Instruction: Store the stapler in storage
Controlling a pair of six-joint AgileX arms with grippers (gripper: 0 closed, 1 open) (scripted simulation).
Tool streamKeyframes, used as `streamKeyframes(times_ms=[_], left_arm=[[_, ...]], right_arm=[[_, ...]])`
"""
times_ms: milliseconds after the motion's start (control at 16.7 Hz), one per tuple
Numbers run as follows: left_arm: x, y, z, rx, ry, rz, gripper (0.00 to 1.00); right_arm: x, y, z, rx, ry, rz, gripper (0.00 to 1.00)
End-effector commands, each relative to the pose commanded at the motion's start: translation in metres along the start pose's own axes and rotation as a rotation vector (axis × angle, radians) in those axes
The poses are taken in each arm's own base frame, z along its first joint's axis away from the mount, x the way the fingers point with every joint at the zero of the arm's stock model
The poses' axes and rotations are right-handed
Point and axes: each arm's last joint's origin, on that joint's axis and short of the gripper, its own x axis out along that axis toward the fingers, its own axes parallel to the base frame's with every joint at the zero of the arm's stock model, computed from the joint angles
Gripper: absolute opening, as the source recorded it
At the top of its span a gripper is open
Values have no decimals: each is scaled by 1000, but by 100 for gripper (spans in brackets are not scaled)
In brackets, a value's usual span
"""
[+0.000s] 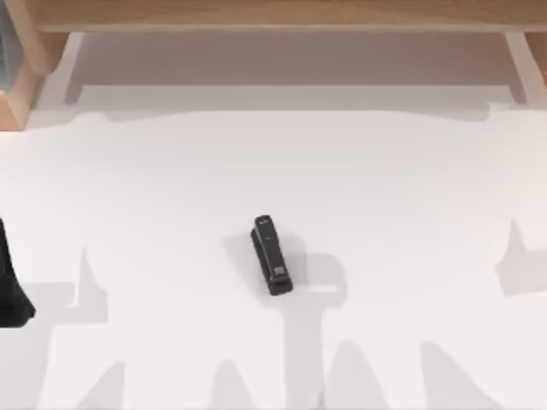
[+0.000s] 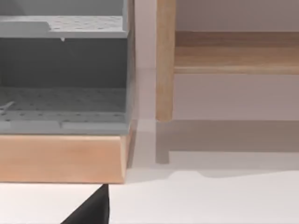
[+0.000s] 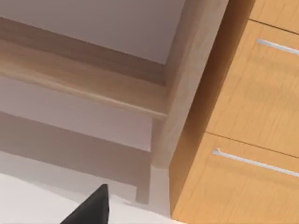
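- Stapler [image 1: 272, 255] lies flat mid-table, alone on white top, nothing touching it.
- Left arm [image 1: 12, 286] parked at table's left edge, well apart from stapler; grip state can't tell.

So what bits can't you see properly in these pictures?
- Left gripper: the top view's left edge cuts it off, so its fingers are hidden.
- Stapler: the pale mark on top is too small to read.
- Drawers: the right wrist view crops them; what's inside is hidden.
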Motion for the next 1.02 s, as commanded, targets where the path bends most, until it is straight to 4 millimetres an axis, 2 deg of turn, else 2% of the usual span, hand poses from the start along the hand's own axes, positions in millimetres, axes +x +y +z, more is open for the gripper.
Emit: streamKeyframes(times_ms=[240, 360, 480, 600, 780, 1020], left_arm=[[0, 0, 0, 0, 0, 0, 100], [0, 0, 0, 0, 0, 0, 100], [0, 0, 0, 0, 0, 0, 100], [0, 0, 0, 0, 0, 0, 100], [0, 0, 0, 0, 0, 0, 100], [0, 0, 0, 0, 0, 0, 100]], right_arm=[[49, -24, 29, -267, 0, -6, 100], [83, -40, 33, -412, 4, -12, 100], [121, -58, 28, -560, 8, -16, 100], [160, -77, 12, -705, 14, -19, 100], [209, -103, -31, -906, 24, -19, 100], [250, -127, -104, -1123, 37, -12, 100]])
